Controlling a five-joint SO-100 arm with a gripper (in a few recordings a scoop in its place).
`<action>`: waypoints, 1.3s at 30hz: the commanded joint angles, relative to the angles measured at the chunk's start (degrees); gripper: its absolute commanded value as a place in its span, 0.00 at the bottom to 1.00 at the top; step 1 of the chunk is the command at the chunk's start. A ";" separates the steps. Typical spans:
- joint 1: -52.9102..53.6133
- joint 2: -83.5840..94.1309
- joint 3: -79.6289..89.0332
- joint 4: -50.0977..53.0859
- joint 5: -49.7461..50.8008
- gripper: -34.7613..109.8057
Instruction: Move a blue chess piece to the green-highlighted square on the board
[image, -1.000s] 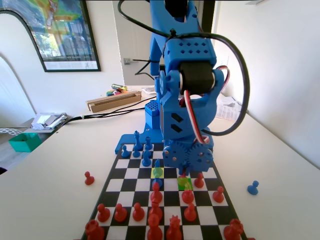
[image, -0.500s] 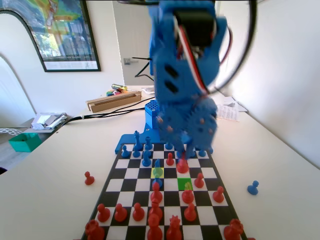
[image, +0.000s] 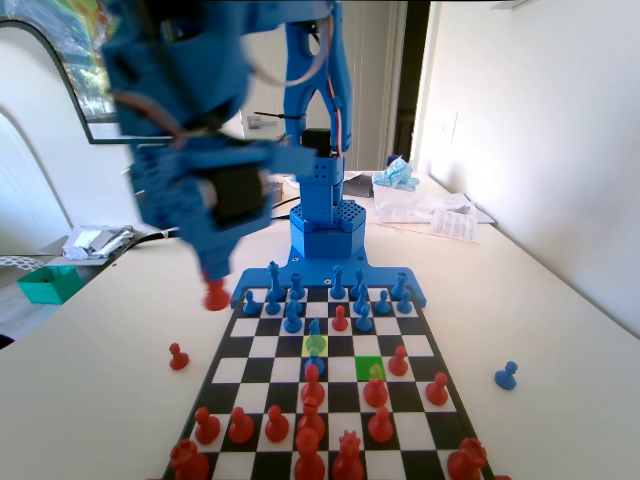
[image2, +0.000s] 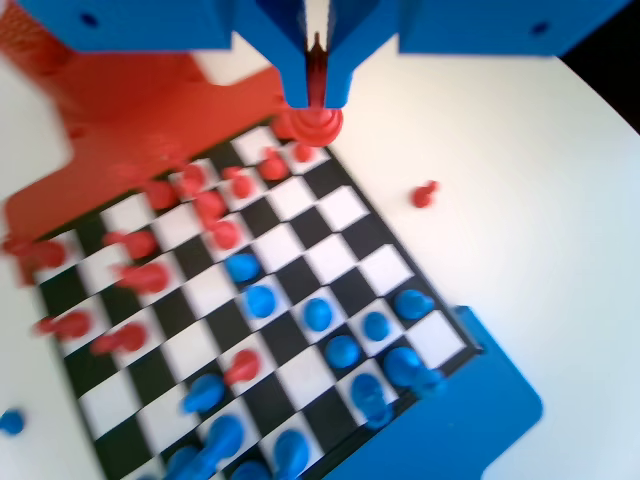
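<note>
Fixed view, near to far: red pieces crowd near rows of board (image: 262, 343). Green-highlighted square (image: 368, 367) bare, right of centre. Blue chess piece (image: 314, 345) on yellow square (image: 315, 346). Gripper (image: 214, 290), blurred, raised over table left of board, fingers clamped on red pawn (image: 215, 296).

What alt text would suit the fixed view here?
The blue arm's gripper holds a red piece in the air over the table left of the board. The green-highlighted square is empty; a blue chess piece stands on the yellow square.
</note>
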 joint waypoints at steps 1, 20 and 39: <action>5.98 -1.14 -5.54 1.41 -1.58 0.25; 14.68 -19.25 -9.67 -5.98 -2.90 0.25; 11.07 -21.80 -8.96 -10.46 -2.99 0.25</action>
